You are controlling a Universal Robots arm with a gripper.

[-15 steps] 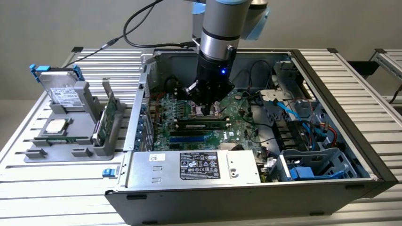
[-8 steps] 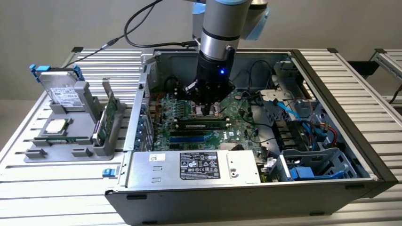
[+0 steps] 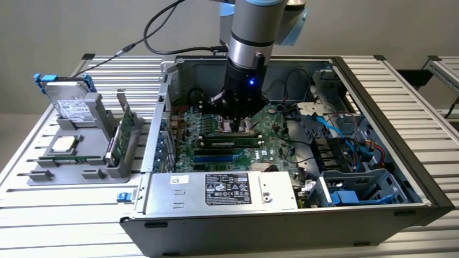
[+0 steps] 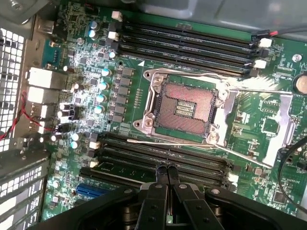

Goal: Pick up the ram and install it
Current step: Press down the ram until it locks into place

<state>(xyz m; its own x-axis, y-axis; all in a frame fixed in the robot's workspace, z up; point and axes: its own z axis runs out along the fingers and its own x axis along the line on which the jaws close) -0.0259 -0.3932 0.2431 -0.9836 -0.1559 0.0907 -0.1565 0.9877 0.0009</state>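
Observation:
The ram (image 3: 231, 143) is a long, narrow green stick with black chips. It sits upright in a memory slot on the motherboard (image 3: 267, 153) inside the open computer case, just beside the processor socket. In the wrist view the ram (image 4: 125, 168) shows as a thin green strip in the slot row next to the socket. My gripper (image 3: 238, 127) reaches down into the case over the board. Its black fingers (image 4: 159, 179) are pressed together, and the gripper (image 4: 166, 167) hangs right at the ram's top edge with nothing between them. Whether the tips touch the stick I cannot tell.
The open processor socket (image 4: 184, 108) lies just past the ram, with empty memory slots (image 4: 187, 45) beyond it. A power supply (image 3: 222, 191) and drive cage with blue cables (image 3: 351, 183) crowd the case. At the exterior view's left a grey fixture (image 3: 43, 174) holds a hard drive (image 3: 72, 105), a silver chip (image 3: 64, 143) and a green card (image 3: 123, 134).

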